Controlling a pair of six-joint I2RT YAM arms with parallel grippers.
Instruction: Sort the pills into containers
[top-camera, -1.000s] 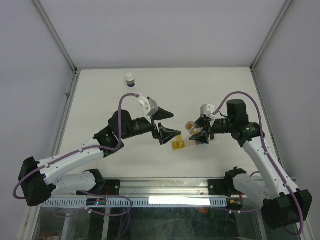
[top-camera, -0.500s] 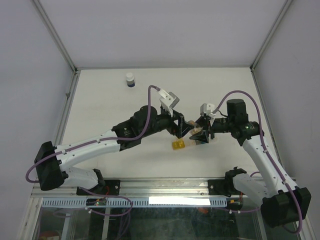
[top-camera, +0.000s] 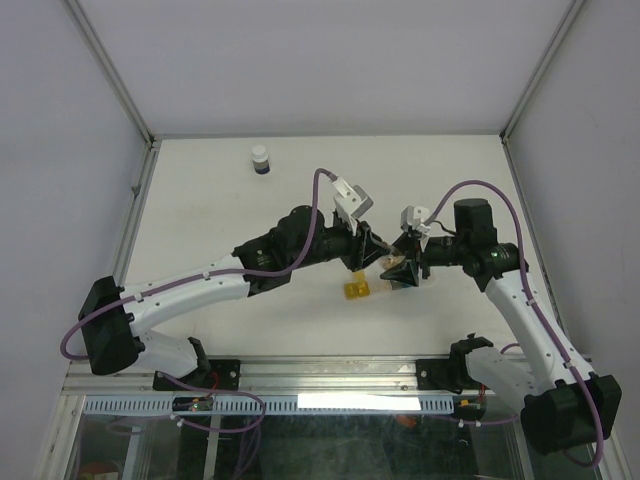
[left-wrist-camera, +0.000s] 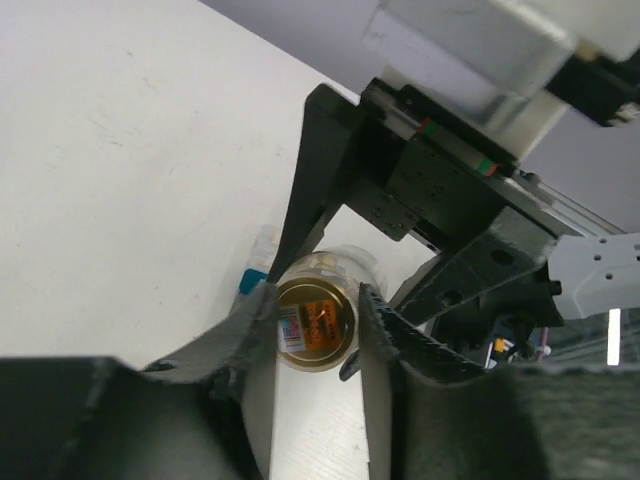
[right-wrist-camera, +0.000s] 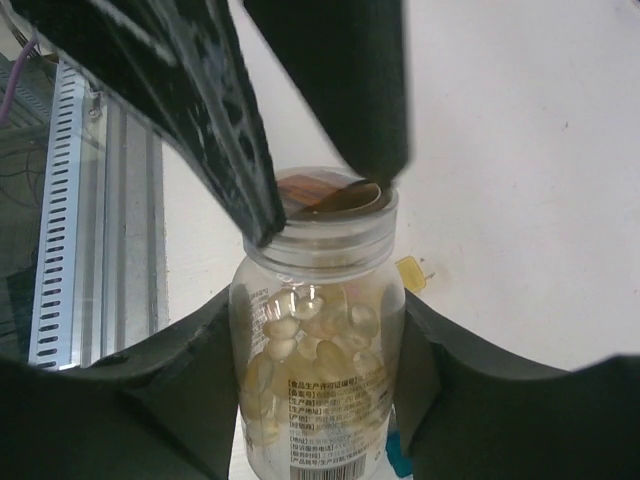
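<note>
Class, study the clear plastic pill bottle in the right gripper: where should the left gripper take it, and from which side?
Probably the round lid, coming end-on from the mouth end. The right gripper clamps the body of the clear plastic pill bottle on both sides, leaving only the capped end free.

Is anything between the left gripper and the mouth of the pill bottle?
Nothing visible. The left gripper has a finger on each side of the capped mouth of the pill bottle, which the right gripper holds.
</note>
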